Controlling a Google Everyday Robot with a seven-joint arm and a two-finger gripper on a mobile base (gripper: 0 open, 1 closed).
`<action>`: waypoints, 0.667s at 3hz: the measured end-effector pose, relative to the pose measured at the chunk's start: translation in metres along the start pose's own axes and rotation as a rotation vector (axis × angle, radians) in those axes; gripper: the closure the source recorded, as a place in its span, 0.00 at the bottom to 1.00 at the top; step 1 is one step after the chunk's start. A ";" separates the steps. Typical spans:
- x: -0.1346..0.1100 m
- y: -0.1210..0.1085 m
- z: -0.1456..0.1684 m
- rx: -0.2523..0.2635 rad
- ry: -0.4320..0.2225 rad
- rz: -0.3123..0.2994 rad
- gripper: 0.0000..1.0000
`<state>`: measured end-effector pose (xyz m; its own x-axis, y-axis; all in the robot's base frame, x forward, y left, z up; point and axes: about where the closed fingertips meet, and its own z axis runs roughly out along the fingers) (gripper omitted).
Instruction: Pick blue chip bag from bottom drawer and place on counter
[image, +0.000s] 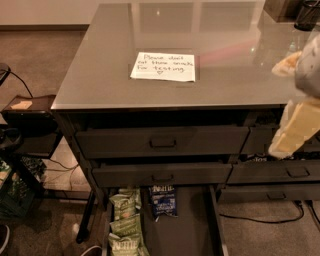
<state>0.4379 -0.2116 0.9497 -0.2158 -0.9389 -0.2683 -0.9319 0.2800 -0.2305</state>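
Observation:
The blue chip bag (163, 200) lies in the open bottom drawer (192, 227) near its back, just under the closed drawers, dark blue with white lettering. The counter (100, 75) is a glossy grey top with a white handwritten note (164, 66). My gripper (295, 130) is at the right edge, a blurred cream-coloured shape close to the camera, level with the counter's front edge, well above and right of the bag. Nothing shows in it.
Several green snack bags (124, 220) lie in the drawer left of the blue bag. Two wider closed drawers (162, 142) with recessed handles sit above. A dark side cart (25, 120) and cables stand at the left. Dark objects sit on the counter's far right corner (305, 12).

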 end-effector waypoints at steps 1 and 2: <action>-0.002 0.022 0.057 -0.033 -0.088 0.028 0.00; -0.008 0.046 0.123 -0.070 -0.161 0.035 0.00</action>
<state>0.4325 -0.1663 0.8261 -0.2041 -0.8828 -0.4230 -0.9439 0.2921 -0.1540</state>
